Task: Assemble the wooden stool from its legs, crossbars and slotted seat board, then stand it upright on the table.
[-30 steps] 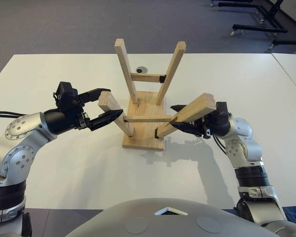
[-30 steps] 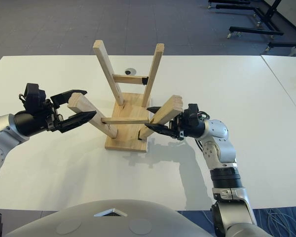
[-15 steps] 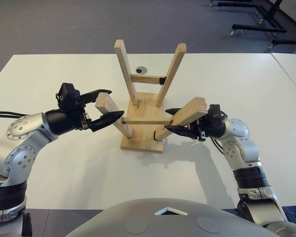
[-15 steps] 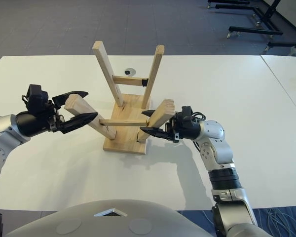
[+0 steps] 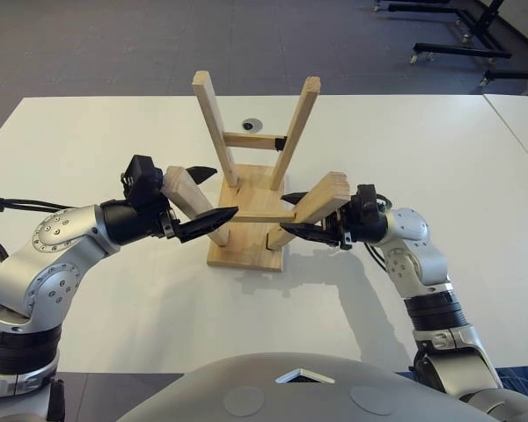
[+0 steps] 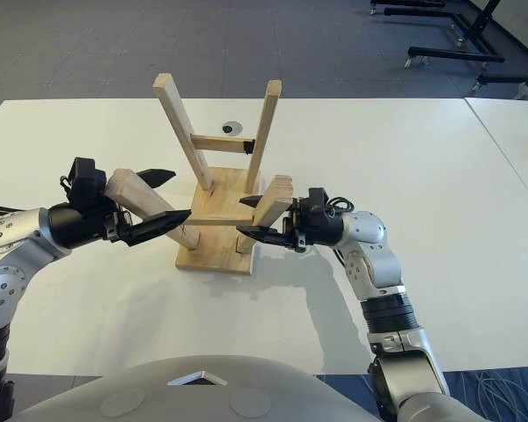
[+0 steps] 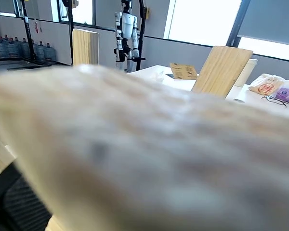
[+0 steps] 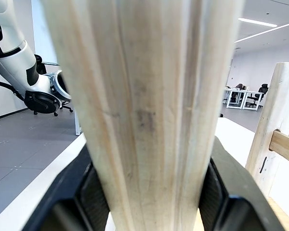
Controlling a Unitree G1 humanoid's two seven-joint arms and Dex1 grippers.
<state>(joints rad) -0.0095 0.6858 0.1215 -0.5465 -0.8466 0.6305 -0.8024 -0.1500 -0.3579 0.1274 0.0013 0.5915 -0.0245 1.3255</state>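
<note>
Stool upside down, seat (image 5: 245, 255) flat on the surface (image 5: 114, 299), below and between the two grippers. Left gripper (image 5: 209, 193) is open around the near left leg (image 5: 178, 186). Right gripper (image 5: 292, 214) is clamped on the near right leg (image 5: 321, 195), with wood filling the gap between its pads. The near crossbar (image 5: 257, 216) runs from one gripper across to the other. Both near legs lean outward.

Risks — nothing pins the seat, so uneven inward push from either gripper would likely skid the whole stool sideways. Levering the legs upright while they are splayed could pop the crossbar from its holes or jam a leg foot crooked in its slot. The far legs (image 5: 213, 132) could be knocked loose too.

Since a second ago: both grippers have closed toward each other, the near legs lean out less, and the seat has slid toward the left gripper. The hole in the surface beyond has not moved.
</note>
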